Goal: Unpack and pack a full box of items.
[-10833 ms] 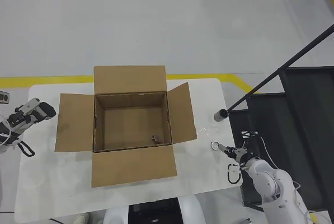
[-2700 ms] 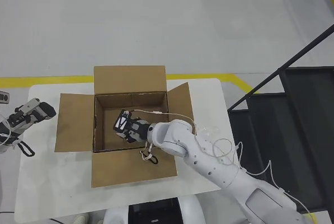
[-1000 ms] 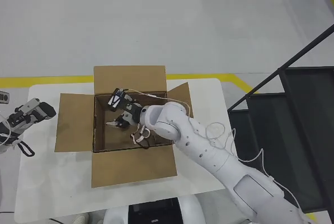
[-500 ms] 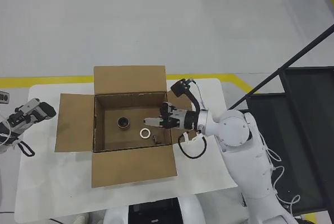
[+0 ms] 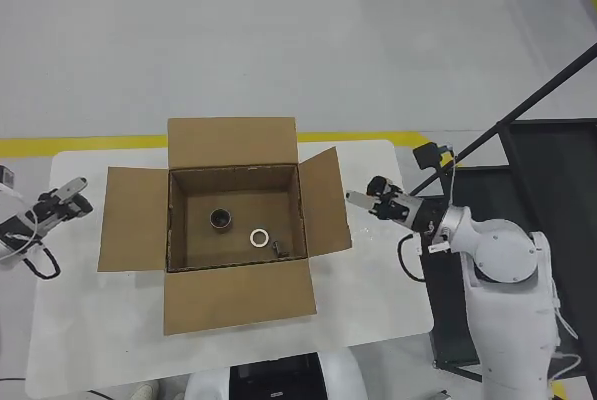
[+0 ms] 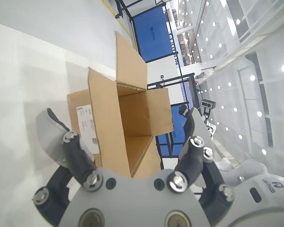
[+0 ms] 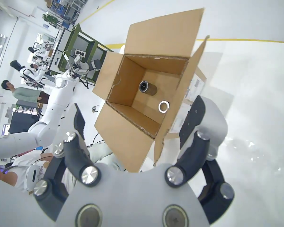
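Note:
An open cardboard box (image 5: 233, 150) stands in the middle of the white table (image 5: 368, 300), all flaps spread out. On its floor lie a dark cylinder (image 5: 220, 217), a white ring (image 5: 260, 238) and a small dark piece (image 5: 280, 246). The right wrist view looks into the box (image 7: 123, 79) at the cylinder (image 7: 148, 88) and the ring (image 7: 164, 106). My right gripper (image 5: 355, 197) (image 7: 142, 112) hangs open and empty just right of the box's right flap. My left gripper (image 5: 76, 197) (image 6: 119, 119) is open and empty beyond the left flap, facing the box (image 6: 101, 109).
A black metal rack (image 5: 548, 200) stands against the table's right edge, close behind the right arm. A yellow floor line (image 5: 78, 145) runs behind the table. Bare table lies in front of the box and on both sides.
My right gripper has pulled back out of the box to the right, past the flap, leaving the cylinder and ring inside. The left gripper has shifted slightly.

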`<act>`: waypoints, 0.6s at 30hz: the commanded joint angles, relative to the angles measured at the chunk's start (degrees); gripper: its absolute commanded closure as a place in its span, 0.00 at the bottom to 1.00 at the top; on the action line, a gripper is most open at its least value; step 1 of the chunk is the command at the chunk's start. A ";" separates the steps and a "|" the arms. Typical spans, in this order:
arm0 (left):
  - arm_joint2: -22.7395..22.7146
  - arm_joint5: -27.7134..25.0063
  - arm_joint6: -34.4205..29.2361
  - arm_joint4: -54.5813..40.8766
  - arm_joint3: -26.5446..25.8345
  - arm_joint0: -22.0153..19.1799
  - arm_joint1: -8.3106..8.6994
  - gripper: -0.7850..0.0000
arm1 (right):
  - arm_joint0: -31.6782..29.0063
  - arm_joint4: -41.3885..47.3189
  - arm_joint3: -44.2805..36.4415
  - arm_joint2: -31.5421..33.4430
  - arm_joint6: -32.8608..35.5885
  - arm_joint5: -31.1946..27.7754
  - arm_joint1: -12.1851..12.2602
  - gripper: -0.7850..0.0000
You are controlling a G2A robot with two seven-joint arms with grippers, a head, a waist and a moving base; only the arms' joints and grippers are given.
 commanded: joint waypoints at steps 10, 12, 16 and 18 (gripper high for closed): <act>9.84 -4.57 2.11 -6.46 5.26 -3.68 -1.53 0.00 | -3.28 -5.87 3.08 -6.83 -2.36 1.90 0.67 0.00; 9.92 -4.70 0.59 -7.12 2.63 -4.20 -1.41 0.00 | -3.33 -4.07 2.99 -9.05 -2.54 1.48 0.64 0.00; 9.37 -2.52 -0.29 -13.58 -2.90 -4.62 -1.43 0.00 | -2.91 -1.34 3.07 -12.57 -2.98 1.11 0.66 0.00; 9.81 -1.16 -0.39 -16.41 -5.08 -4.86 -1.54 0.00 | -2.58 -0.47 3.25 -14.42 -3.41 1.20 0.66 0.00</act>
